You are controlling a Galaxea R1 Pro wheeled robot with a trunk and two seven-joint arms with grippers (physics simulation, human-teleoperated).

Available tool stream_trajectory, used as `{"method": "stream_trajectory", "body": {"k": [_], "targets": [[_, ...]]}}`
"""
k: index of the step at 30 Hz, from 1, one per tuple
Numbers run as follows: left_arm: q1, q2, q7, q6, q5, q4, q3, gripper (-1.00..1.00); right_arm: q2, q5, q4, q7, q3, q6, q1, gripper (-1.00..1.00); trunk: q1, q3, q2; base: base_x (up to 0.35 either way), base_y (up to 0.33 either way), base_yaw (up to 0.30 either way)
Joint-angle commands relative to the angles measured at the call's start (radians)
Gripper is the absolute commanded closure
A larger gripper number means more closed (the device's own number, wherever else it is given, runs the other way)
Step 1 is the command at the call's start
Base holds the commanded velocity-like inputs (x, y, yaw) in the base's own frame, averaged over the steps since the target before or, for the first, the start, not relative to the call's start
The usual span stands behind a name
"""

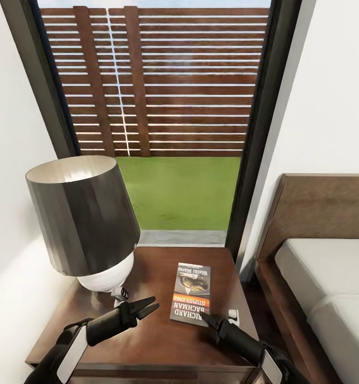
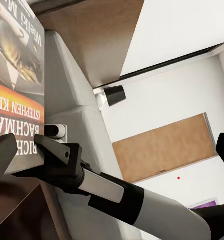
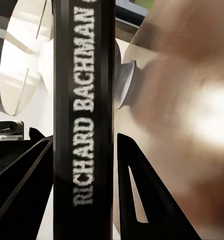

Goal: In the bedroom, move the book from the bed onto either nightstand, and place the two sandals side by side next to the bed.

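Note:
The book [image 1: 192, 293] is held above the dark wooden nightstand [image 1: 147, 341], right of the lamp, its orange band and white lettering facing up. My right gripper [image 1: 211, 320] is at the book's near right corner, shut on it. In the right wrist view the spine [image 3: 84, 75] sits between both black fingers [image 3: 22, 190]. My left gripper [image 1: 150, 308] hovers open over the nightstand's middle, left of the book and empty. Its wrist view shows the book's cover [image 2: 17, 75] and the right gripper's fingers [image 2: 59, 152] on the book's edge. The bed [image 1: 328, 282] is at the right. The sandals are out of view.
A lamp [image 1: 83, 213] with a dark shade and white base takes up the nightstand's left rear. Behind it is a tall black-framed window [image 1: 163, 106] showing fence and grass. The bed's headboard [image 1: 323, 205] stands against the white wall, with a narrow gap between bed and nightstand.

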Motion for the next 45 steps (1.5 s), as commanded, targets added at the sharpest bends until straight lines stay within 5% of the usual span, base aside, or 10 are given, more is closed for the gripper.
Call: {"method": "stream_trajectory", "body": {"k": [1,45], "targets": [[0.0,0.001,0.001,0.009,0.008,0.0,-0.003,-1.0,0.0,-0.003,0.0,0.003,-0.002,0.01,0.0,1.0,0.0,-0.001,0.0,0.0,0.0,0.0],[0.0,0.0,0.001,0.009,0.006,0.0,-0.003,-1.0,0.001,-0.003,0.0,0.003,-0.002,0.01,0.0,1.0,0.004,-0.04,-0.003,0.0,0.0,0.0]]}}
